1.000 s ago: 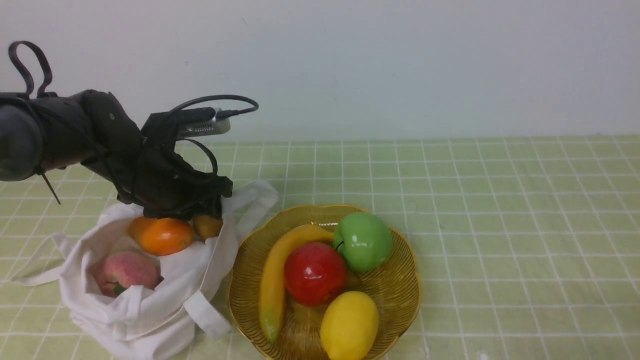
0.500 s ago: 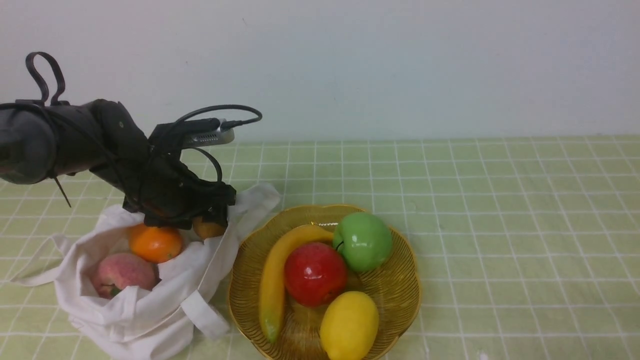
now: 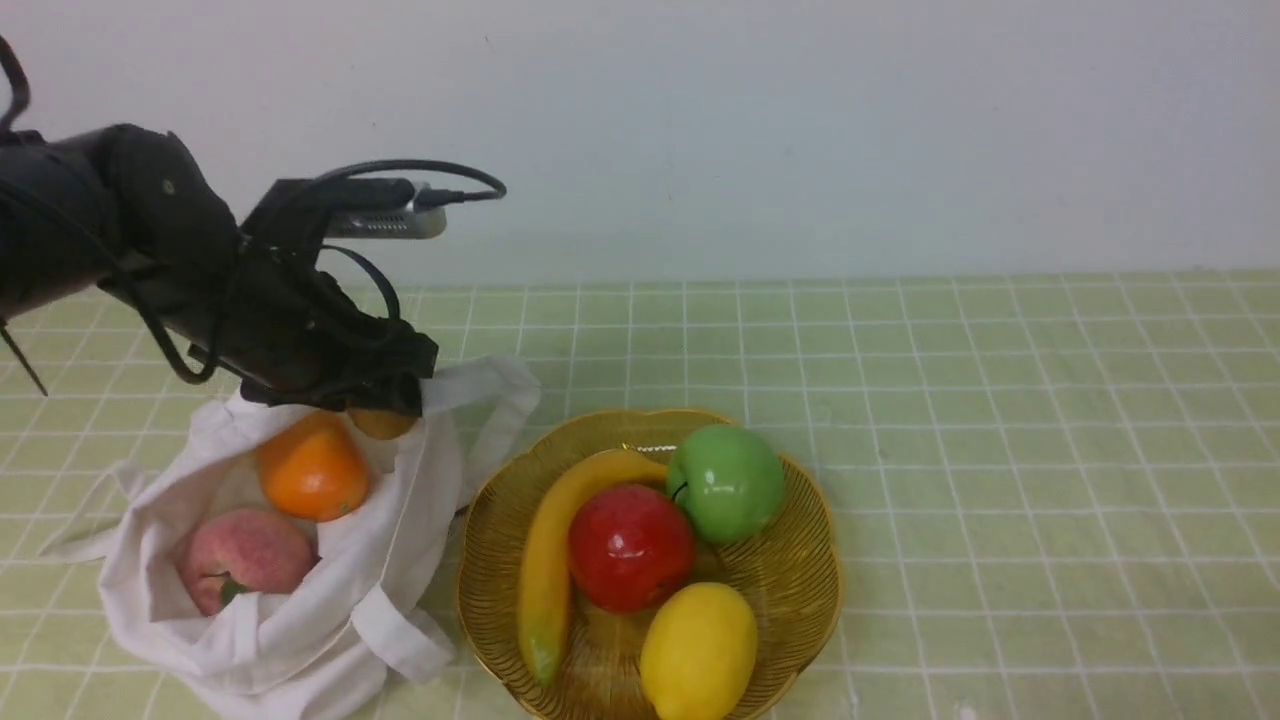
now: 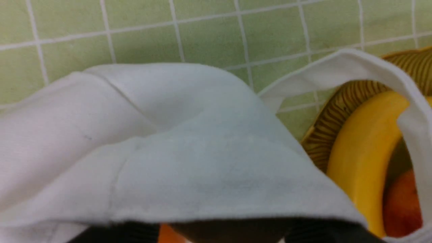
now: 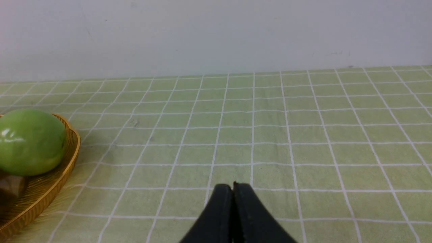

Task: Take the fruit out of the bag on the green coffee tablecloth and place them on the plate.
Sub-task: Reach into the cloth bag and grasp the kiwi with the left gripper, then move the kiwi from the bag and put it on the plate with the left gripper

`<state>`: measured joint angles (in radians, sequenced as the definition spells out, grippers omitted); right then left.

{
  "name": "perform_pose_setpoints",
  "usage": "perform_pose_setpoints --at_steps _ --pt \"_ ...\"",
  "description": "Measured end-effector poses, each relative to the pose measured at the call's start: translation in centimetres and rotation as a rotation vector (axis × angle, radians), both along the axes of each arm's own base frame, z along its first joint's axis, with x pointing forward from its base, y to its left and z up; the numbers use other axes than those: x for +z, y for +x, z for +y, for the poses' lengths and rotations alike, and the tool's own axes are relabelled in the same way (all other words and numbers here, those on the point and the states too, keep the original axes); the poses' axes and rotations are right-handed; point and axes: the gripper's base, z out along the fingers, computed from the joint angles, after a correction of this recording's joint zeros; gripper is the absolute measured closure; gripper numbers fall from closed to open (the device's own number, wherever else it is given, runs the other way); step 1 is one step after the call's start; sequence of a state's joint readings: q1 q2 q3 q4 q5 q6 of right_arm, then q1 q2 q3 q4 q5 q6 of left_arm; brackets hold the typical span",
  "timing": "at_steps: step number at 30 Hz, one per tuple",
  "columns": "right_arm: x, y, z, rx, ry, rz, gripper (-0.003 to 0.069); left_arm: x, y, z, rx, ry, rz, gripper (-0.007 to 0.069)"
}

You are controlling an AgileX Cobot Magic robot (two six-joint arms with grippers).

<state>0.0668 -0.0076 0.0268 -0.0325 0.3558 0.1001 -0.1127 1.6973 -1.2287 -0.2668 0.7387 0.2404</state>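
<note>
Upper left, left gripper (image 3: 385, 400): over bag (image 3: 300, 620) mouth, apparently clamped on brownish pear-like fruit (image 3: 381, 424), fingertips mostly hidden.
Bag cloth: draped right across left wrist view, strap handle (image 3: 492, 398) close by. Go straight up first, clear the cloth, then swing right.
Orange (image 3: 312, 470), peach (image 3: 245, 555): inside bag, lower left, waiting.
Plate (image 3: 815, 545): lower centre, crowded. Aim for bare wire on its right side, release low.
Right gripper (image 5: 233, 186): pressed together, idle over tablecloth (image 5: 303, 135).

Soft even light, faint shadows (bag (image 4: 189, 152) blurred in left wrist view).
</note>
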Motion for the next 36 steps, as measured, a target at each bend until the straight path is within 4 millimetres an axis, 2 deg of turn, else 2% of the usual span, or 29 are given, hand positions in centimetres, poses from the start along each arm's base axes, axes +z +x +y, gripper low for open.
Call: perform_pose_setpoints --at_steps 1,4,7,18,24,28,30,34,36 --pt "0.0 0.0 0.0 0.0 0.0 0.0 0.0674 1.1 -0.8 0.2 -0.019 0.021 0.002 0.0209" --pt "0.0 0.0 0.0 0.0 0.0 0.0 0.0674 2.5 -2.2 0.6 -0.053 0.068 0.031 0.0209" --pt "0.0 0.0 0.0 0.0 0.0 0.0 0.0674 3.2 -3.2 0.8 -0.072 0.098 0.056 0.0209" --pt "0.0 0.0 0.0 0.0 -0.002 0.0 0.0674 2.8 -5.1 1.5 -0.123 0.176 0.255 0.0209" --pt "0.0 0.0 0.0 0.001 -0.003 0.0 0.0674 3.8 -6.3 1.4 -0.132 0.149 0.285 0.0209" --pt "0.0 0.0 0.0 0.001 -0.003 0.0 0.0674 5.2 -7.1 0.1 -0.13 -0.01 0.256 0.0209" --pt "0.0 0.0 0.0 0.001 -0.003 0.0 0.0674 5.8 -7.1 -1.4 -0.164 -0.152 0.232 0.0209" --pt "0.0 0.0 0.0 0.001 -0.003 0.0 0.0674 5.8 -6.7 -3.7 -0.226 -0.245 0.183 0.0209" --pt "0.0 0.0 0.0 0.001 -0.003 0.0 0.0674 5.2 -6.3 -5.6 -0.267 -0.254 0.153 0.0209"
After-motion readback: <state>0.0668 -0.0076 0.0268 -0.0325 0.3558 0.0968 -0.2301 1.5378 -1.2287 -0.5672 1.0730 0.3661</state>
